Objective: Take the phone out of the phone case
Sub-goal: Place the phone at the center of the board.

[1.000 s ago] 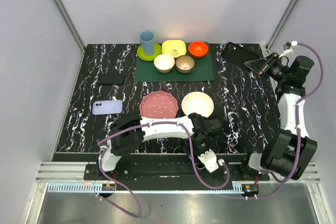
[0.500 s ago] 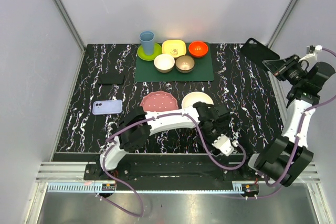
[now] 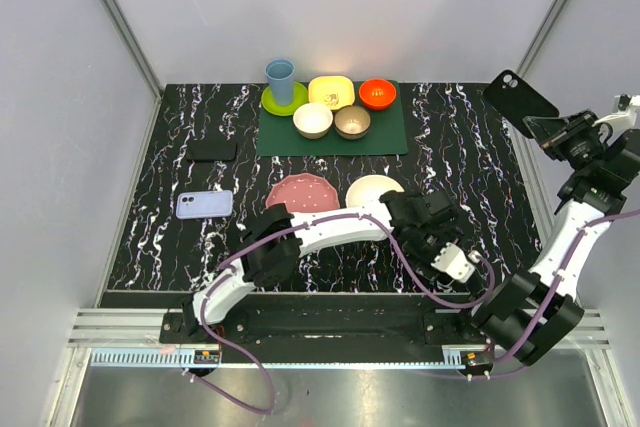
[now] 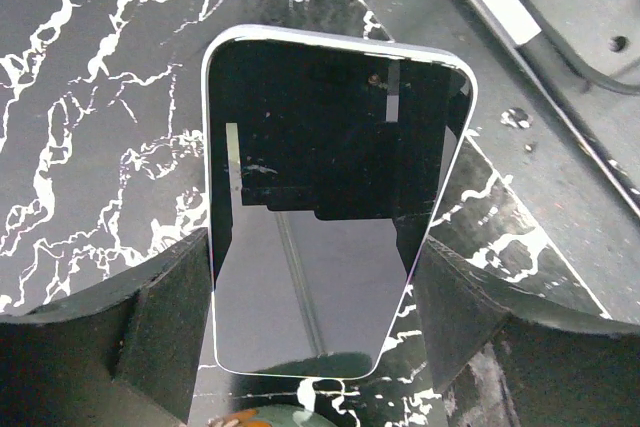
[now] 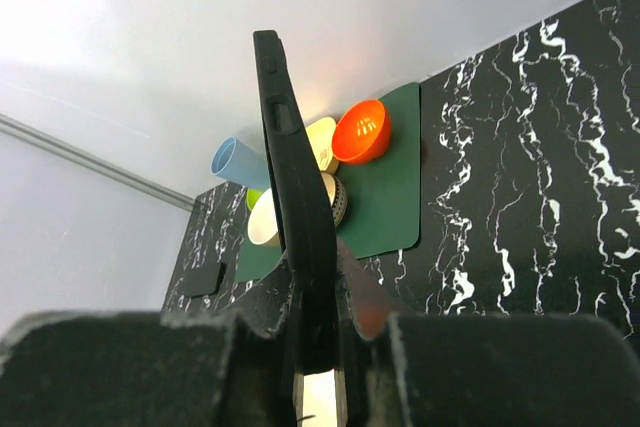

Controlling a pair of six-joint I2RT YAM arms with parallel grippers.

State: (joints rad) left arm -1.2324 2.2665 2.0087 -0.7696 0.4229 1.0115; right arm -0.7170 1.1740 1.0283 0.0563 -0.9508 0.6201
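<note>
In the left wrist view the phone [image 4: 320,177], flat and black with a glossy screen, stands between my left gripper's [image 4: 312,292] fingers [image 4: 165,307]. A thin pale lavender rim, the phone's own frame, runs round it. The left gripper is shut on its long edges, above the marbled table's front right [image 3: 432,232]; the phone itself is hidden in the top view. My right gripper [image 3: 556,133] is raised at the far right, shut on a black flat phone-shaped slab [image 3: 520,97] with a camera hole. That slab shows edge-on in the right wrist view [image 5: 290,147].
A lavender phone-sized slab [image 3: 204,204] and a black flat one [image 3: 214,150] lie at the table's left. A pink plate [image 3: 300,192] and a cream plate [image 3: 372,187] sit mid-table. A green mat [image 3: 390,132] at the back holds several bowls and a blue cup [image 3: 280,77].
My right arm has lifted the black slab up and further right, off the table. My left arm has swung right across the front of the table with the phone.
</note>
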